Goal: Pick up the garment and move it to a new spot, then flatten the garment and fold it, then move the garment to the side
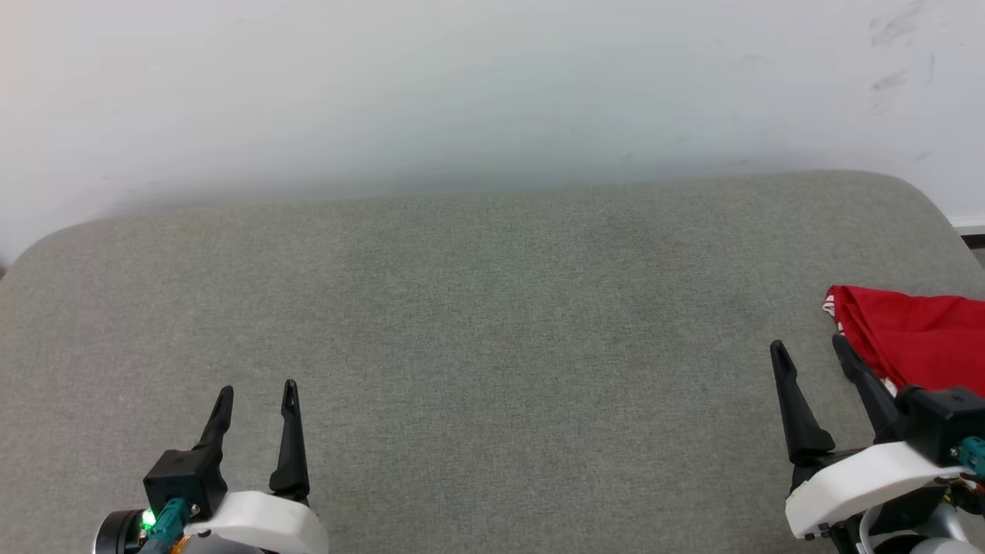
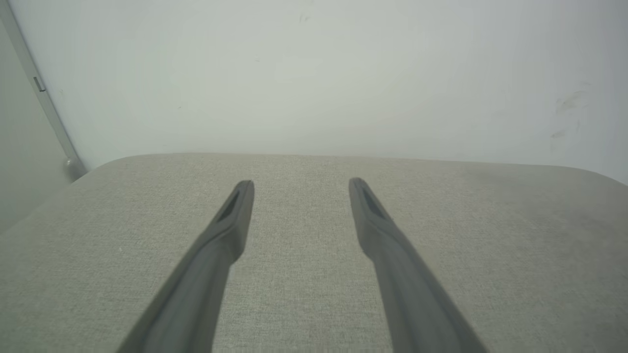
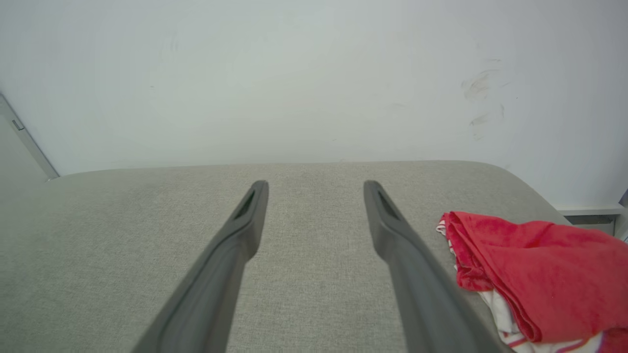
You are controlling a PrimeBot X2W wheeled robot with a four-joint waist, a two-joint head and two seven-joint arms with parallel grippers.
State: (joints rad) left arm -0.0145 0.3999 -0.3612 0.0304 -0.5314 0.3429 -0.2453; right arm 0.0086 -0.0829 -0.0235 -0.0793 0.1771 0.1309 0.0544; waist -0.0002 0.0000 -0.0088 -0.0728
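Observation:
The red garment (image 1: 916, 335) lies folded at the far right of the grey padded surface (image 1: 492, 308), partly cut off by the head view's edge. In the right wrist view the garment (image 3: 530, 274) shows red cloth over white, striped trim, just right of my right fingers. My right gripper (image 1: 808, 348) (image 3: 316, 184) is open with nothing between its fingers, its right finger close beside the garment's left edge. My left gripper (image 1: 257, 391) (image 2: 301, 182) is open and empty at the lower left, far from the garment.
A pale wall (image 1: 492, 92) rises behind the surface's far edge. The surface's rounded corners show at far left and far right. A grey vertical strip (image 2: 44, 108) runs along the wall at the left.

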